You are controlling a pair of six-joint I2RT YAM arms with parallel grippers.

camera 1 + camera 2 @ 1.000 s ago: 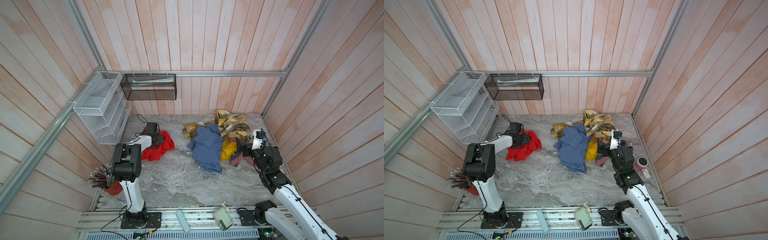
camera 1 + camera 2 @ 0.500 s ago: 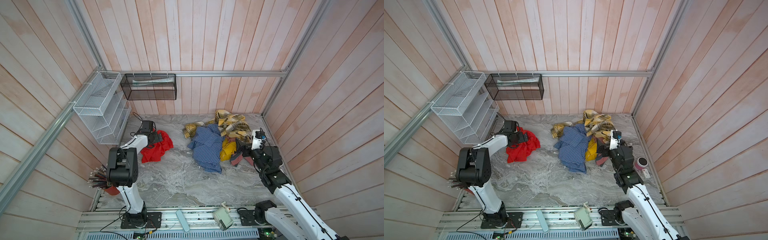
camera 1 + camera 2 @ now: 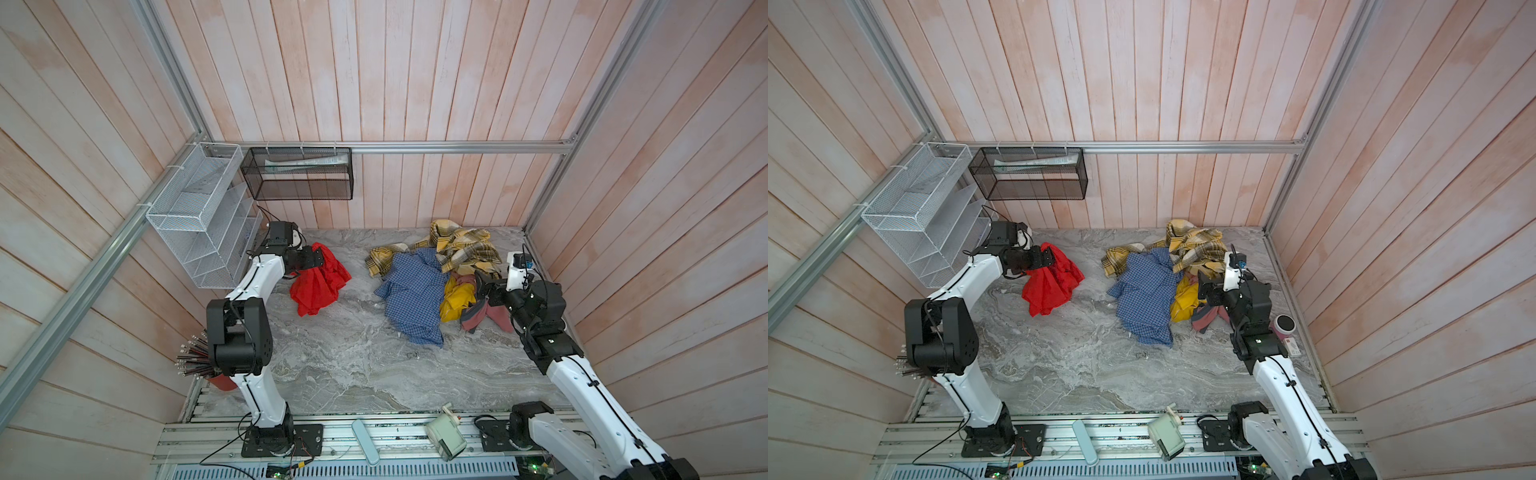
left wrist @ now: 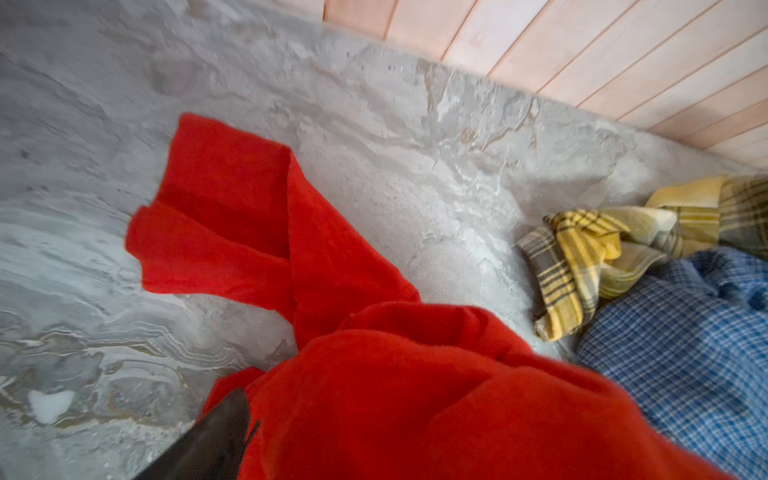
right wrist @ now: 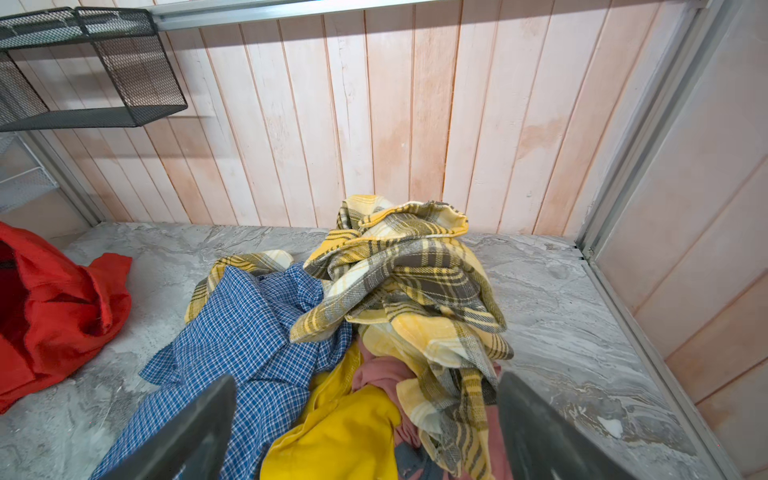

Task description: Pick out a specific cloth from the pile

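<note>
The cloth (image 3: 318,282) (image 3: 1052,282) is plain bright red and lies crumpled on the marble floor at the left, apart from the pile. Its upper edge is draped over my left gripper (image 3: 318,259) (image 3: 1050,259). In the left wrist view one dark finger (image 4: 224,432) stands far out to the side, and the red cloth (image 4: 374,395) covers the other, so the jaws are open. The pile (image 3: 436,270) (image 3: 1167,270) (image 5: 395,291) of plaid, blue check, yellow and pink fabric lies at the right. My right gripper (image 3: 482,282) (image 5: 365,386) hangs open over its near edge.
A white wire rack (image 3: 199,216) and a black mesh basket (image 3: 297,174) hang on the back-left walls. A red cup of pencils (image 3: 199,361) stands by the left arm's base. A pink can (image 3: 1283,324) sits by the right wall.
The left gripper's jaws have opened and it has drawn back toward the rear left, with the red cloth still draped on it. The right arm has moved slightly.
</note>
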